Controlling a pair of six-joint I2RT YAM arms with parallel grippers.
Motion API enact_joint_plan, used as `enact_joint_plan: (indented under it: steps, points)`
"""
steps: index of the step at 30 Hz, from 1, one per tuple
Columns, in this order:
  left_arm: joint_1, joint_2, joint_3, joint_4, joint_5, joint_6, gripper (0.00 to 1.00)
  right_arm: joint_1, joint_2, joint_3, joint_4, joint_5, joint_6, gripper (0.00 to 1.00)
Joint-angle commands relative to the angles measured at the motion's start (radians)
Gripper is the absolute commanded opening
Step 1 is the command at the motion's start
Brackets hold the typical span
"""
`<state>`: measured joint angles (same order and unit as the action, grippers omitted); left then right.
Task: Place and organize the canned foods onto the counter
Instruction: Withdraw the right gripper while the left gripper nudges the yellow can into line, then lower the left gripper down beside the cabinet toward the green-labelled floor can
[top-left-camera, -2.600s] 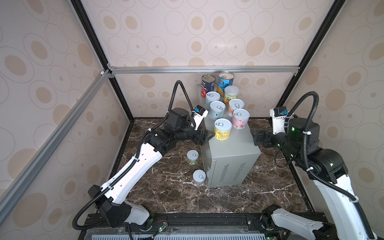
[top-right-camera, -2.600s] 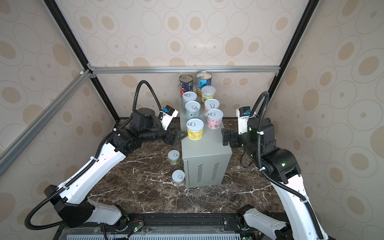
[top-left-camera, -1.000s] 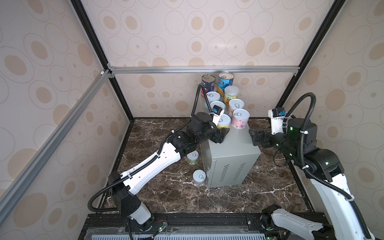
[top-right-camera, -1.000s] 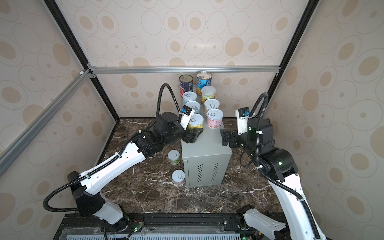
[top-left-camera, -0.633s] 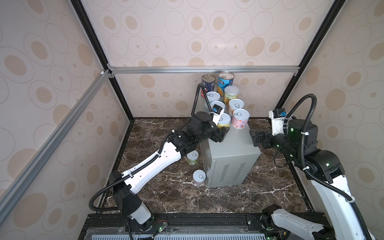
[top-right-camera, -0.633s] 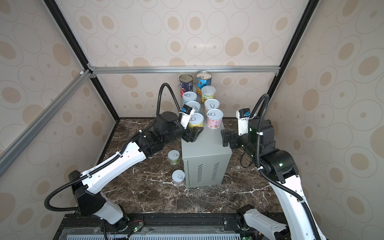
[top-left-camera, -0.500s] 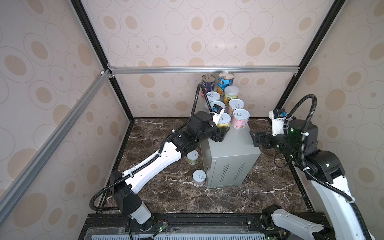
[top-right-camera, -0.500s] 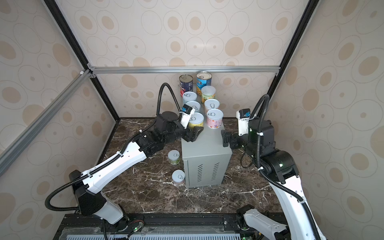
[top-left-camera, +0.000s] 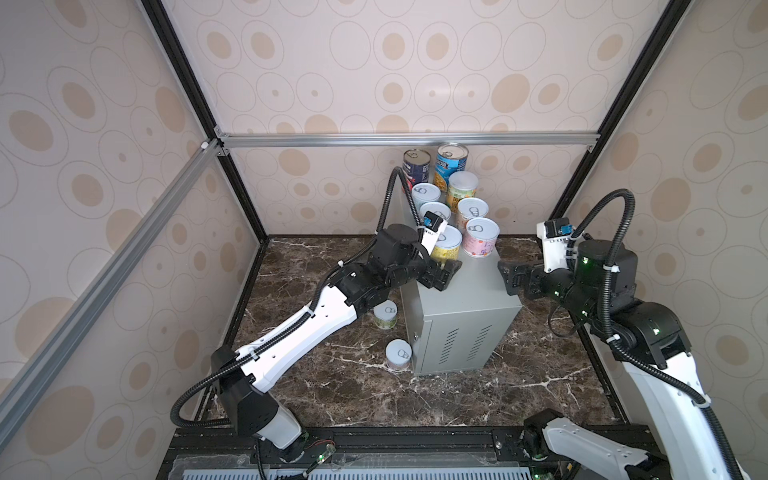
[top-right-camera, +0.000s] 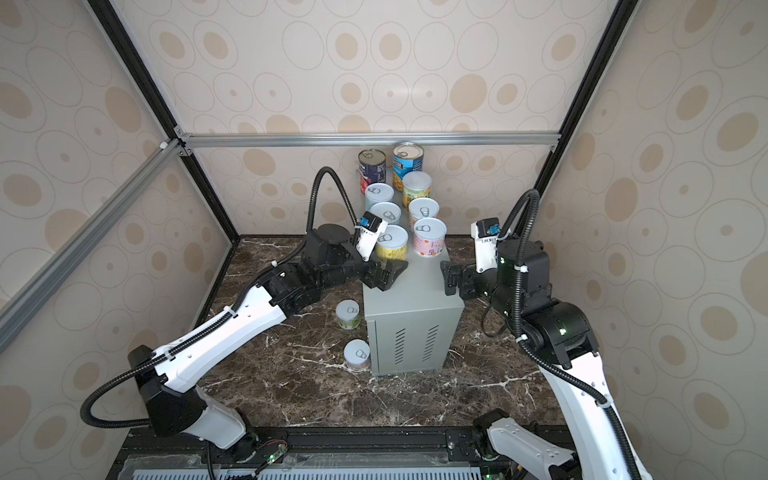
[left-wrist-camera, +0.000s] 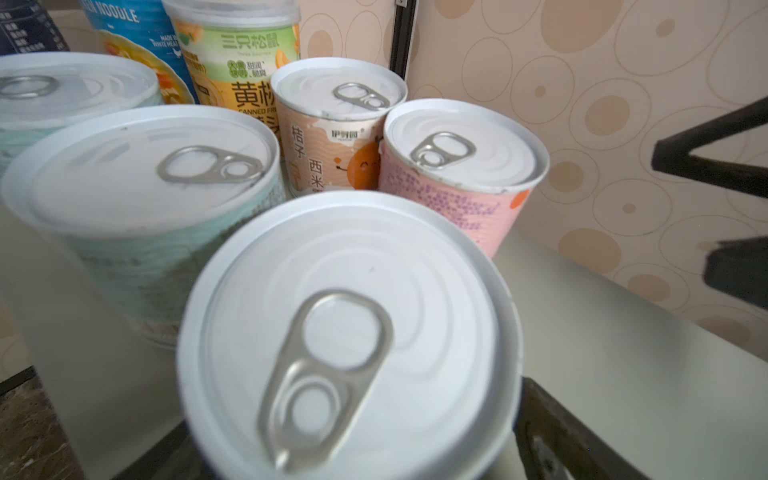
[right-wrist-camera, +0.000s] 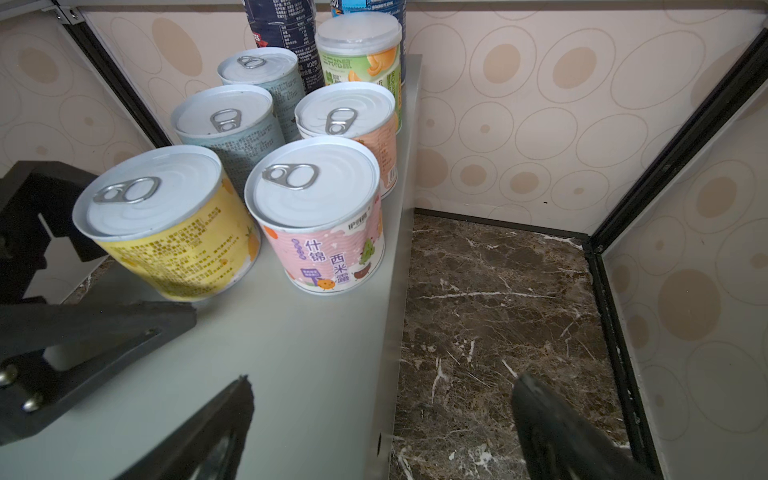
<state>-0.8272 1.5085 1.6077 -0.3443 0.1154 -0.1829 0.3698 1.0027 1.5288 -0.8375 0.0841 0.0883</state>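
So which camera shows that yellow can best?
The right wrist view: the yellow can shows top and label, sharp. The left wrist view gives only its blurred lid. Both top views show it small, partly behind the wrist camera.

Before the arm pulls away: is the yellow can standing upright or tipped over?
Upright. The yellow can stands on its base on the counter, pull-tab lid up, left claw open around it.

Left arm (top-left-camera: 307, 328) and right arm (top-left-camera: 660, 386): white shells, black joints, corrugated black cables (top-left-camera: 392, 187); left hand (top-left-camera: 446, 274) black, angular.
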Motion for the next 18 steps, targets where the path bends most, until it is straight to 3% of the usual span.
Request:
enact_joint_plan:
  steps: [1, 10, 18]
  points:
    - [0.021, -0.106, -0.036, -0.067, 0.027, 0.015, 0.98, -0.006, -0.01, -0.003, 0.021, -0.033, -0.029, 1.0]
    - [0.08, -0.267, -0.188, -0.183, -0.087, 0.037, 0.98, -0.005, -0.004, 0.004, 0.023, -0.081, -0.044, 1.0]
    - [0.163, -0.289, -0.389, -0.156, -0.115, -0.073, 0.98, -0.006, -0.054, -0.042, 0.029, -0.142, -0.071, 1.0]
